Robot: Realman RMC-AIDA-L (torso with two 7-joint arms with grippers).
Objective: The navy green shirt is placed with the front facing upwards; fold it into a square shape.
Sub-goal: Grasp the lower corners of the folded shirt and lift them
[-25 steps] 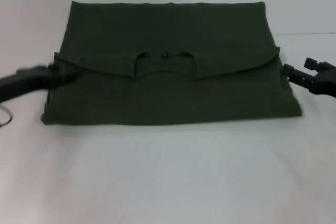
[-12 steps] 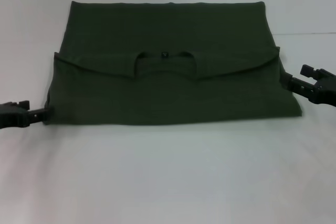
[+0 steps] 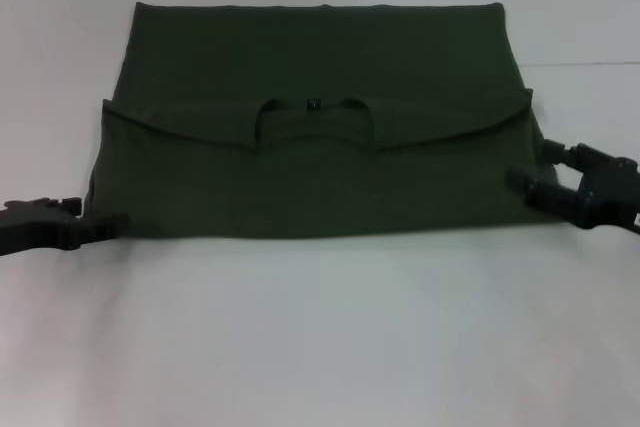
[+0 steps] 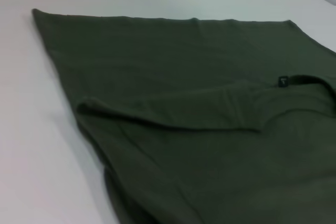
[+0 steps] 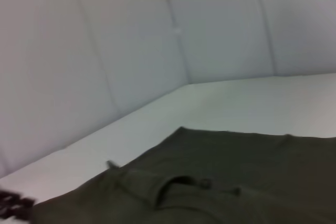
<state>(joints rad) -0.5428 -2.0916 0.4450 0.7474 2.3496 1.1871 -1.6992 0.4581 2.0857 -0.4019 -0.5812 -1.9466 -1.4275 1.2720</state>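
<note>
Fabric of the navy green shirt [image 3: 320,147] is being approached at both near corners, a clear change from half a second earlier. Nearest the camera, the left gripper [image 3: 112,222] is being pressed in against the shirt's near left corner, where before it was only being held just outside that edge; its tip is now touching or overlapping the hem. Its fingers are parted. On the opposite side, the right gripper [image 3: 530,185] is being brought down along the shirt's right edge toward the near right corner, having been farther back beside the folded sleeve line a moment ago. Its 2 fingers are being held spread apart, 1 over the cloth and 1 outside the edge, with nothing clamped yet.

Beyond the grippers, the shirt itself is being left undisturbed on the white table [image 3: 320,327]. It is lying flat, already folded once, with the collar [image 3: 314,117] and shoulder line turned down across the middle and the far fold running straight behind it. No printed lettering is being shown.

Judged from this, both near corners are being set up for a grasp, so that the near half can be lifted back over the collar. Neither corner is being raised yet.
</note>
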